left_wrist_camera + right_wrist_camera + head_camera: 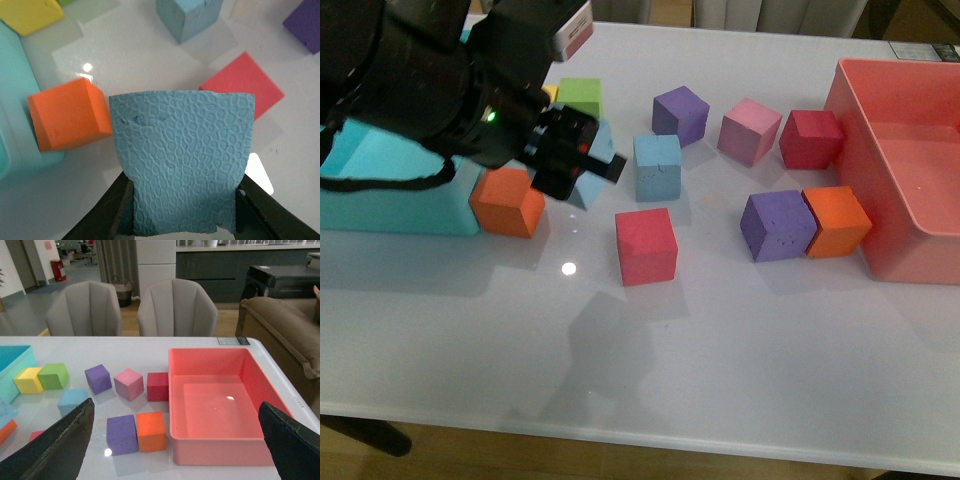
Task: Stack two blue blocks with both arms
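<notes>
A blue block fills the left wrist view, clenched between the two dark fingers of the left tool, which press on its opposite sides. From the front, that tool holds the block tilted, just beside an orange block that stands against the turquoise bin. The other blue block rests on the white surface, near the held one and on its right, with a red block in front of it. The two blue blocks do not touch. The right tool hangs released, its fingers spread wide with nothing between them, well apart from both blue blocks and looking over the pink bin.
</notes>
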Controlling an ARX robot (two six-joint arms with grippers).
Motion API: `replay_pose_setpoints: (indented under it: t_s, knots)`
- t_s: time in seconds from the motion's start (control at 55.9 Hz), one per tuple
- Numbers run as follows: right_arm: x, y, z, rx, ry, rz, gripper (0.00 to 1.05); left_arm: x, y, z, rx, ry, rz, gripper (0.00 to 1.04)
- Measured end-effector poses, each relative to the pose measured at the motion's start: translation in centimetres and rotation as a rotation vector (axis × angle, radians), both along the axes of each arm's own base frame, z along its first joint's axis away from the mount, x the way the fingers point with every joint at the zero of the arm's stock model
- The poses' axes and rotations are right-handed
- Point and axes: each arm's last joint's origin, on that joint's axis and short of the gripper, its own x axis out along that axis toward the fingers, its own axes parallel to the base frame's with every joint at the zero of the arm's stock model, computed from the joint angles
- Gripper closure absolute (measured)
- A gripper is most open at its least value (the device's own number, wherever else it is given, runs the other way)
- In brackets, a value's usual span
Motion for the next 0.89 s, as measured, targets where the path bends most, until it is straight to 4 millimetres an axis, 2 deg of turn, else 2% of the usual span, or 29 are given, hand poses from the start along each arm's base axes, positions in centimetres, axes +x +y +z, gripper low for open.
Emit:
replay_pose_setpoints:
  t_s: [0.304,0.393,0.608,0.894]
  knots:
    - [0.0,0.0,0.0,0.0,0.0,0.0,0.09,5.1,-4.4,-0.1,0.054,0.011,-0.069,0.66]
    - [0.0,0.0,0.0,0.0,0.0,0.0,0.09,6.1,-5.2,-0.1,0.056,0.006,-0.085,0.66]
    - [0.0,0.0,0.0,0.0,0.0,0.0,0.09,8.2,-6.2,-0.9,0.071,0.009,-0.115,0.66]
    - [0.0,0.0,0.0,0.0,0.0,0.0,0.09,9.7,-6.8,-2.3,0.093,0.027,-0.132,0.66]
